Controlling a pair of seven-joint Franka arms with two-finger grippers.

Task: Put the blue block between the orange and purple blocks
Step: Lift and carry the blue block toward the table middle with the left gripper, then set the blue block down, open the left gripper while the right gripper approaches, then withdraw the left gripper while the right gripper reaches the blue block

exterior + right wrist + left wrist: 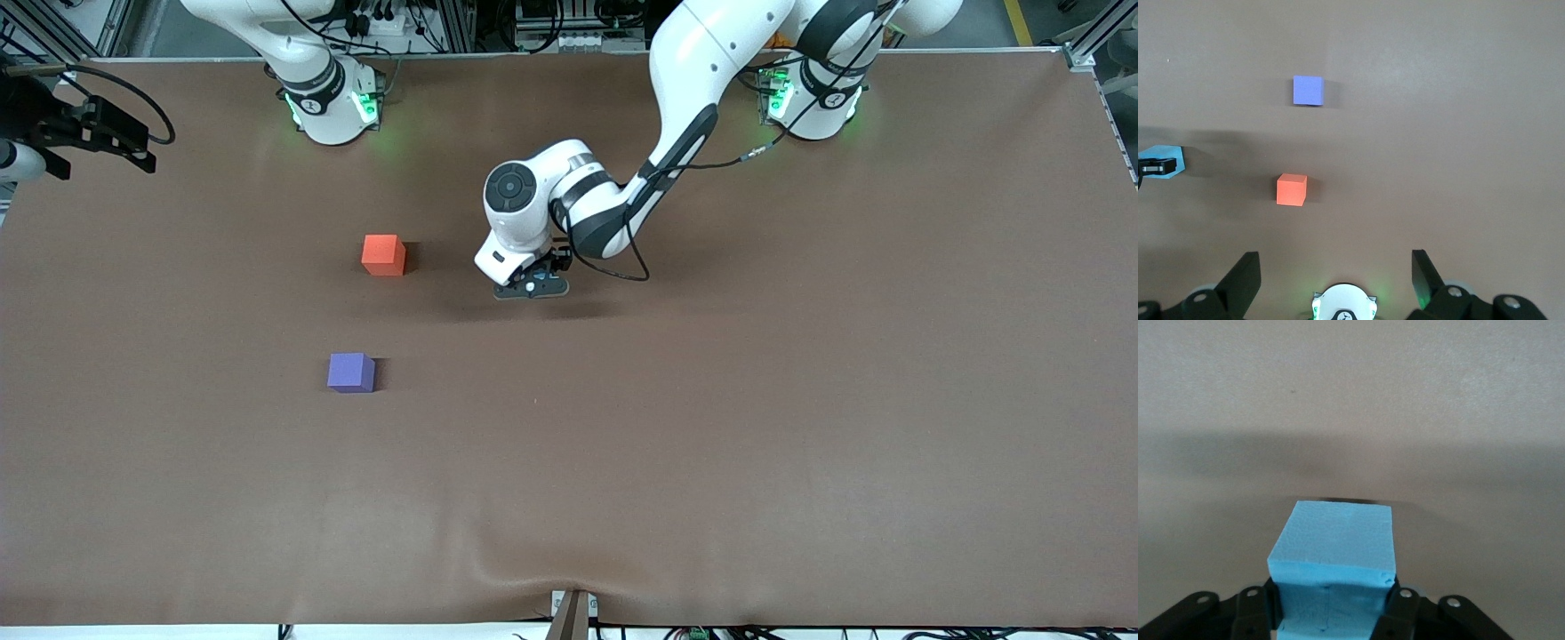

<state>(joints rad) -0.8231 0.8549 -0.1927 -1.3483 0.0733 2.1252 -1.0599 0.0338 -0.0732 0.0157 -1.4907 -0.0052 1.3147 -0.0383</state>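
Observation:
My left gripper [531, 286] is shut on the sky-blue block [1338, 540], low over the table's middle. In the front view the hand almost hides the block. In the left wrist view the fingers [1401, 607] clamp two of its opposite sides. I cannot tell whether it touches the table. The orange block [383, 254] sits on the table toward the right arm's end from it. The purple block [350, 372] sits nearer the front camera than the orange one, with a bare gap between them. My right gripper [107, 138] waits open and empty, high at the right arm's end of the table. Its wrist view shows the orange block [1291, 189], the purple block [1308, 90] and the held blue block [1161, 162].
The brown table cover [711, 400] is bare apart from the blocks. The right arm's base [329, 102] and the left arm's base [813, 98] stand along the table edge farthest from the front camera.

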